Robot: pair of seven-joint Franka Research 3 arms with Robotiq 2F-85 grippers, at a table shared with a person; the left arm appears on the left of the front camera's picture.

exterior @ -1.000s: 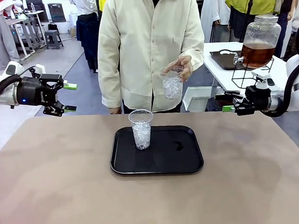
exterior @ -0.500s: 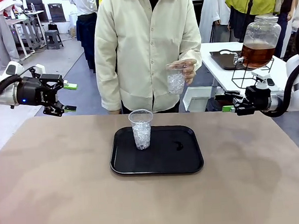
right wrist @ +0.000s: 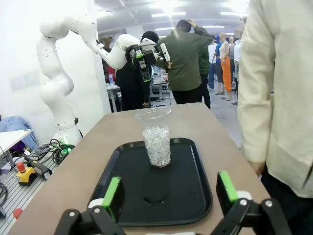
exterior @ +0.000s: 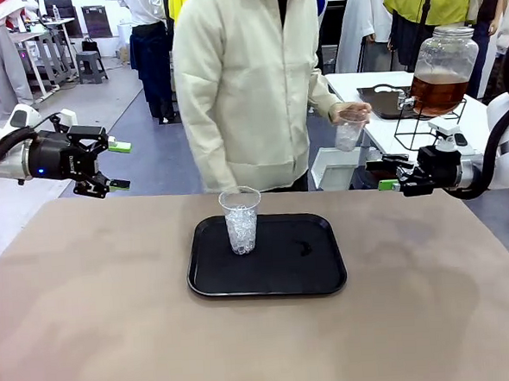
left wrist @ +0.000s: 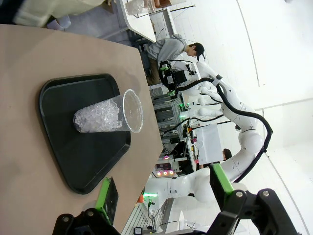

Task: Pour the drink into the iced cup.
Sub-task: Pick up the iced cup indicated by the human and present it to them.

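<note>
- The amber drink (exterior: pixel 437 93) sits in the glass dispenser jar (exterior: pixel 443 54) at 2 o'clock in the front view.
- The person's hand (exterior: pixel 354 111) holds an iced cup (exterior: pixel 349 133) near the tap (exterior: pixel 402 102). Filling seems the step in hand, and next the cup must go under the spout.
- A second iced cup (exterior: pixel 240 220) stands on the black tray (exterior: pixel 312 278).
- The left hand (exterior: pixel 120 166) and right hand (exterior: pixel 385 174) hover spread and empty, at 9 and 3 o'clock.

Grey floor (exterior: pixel 142 120), white side table (exterior: pixel 385 132) at far right, white wall (right wrist: pixel 19 58), bright ceiling lights (right wrist: pixel 168 6) overhead

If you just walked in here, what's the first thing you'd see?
A clear cup full of ice stands on a black tray in the middle of the table. Behind it, a person holds a second cup near a big jar of brown drink at the far right.
</note>
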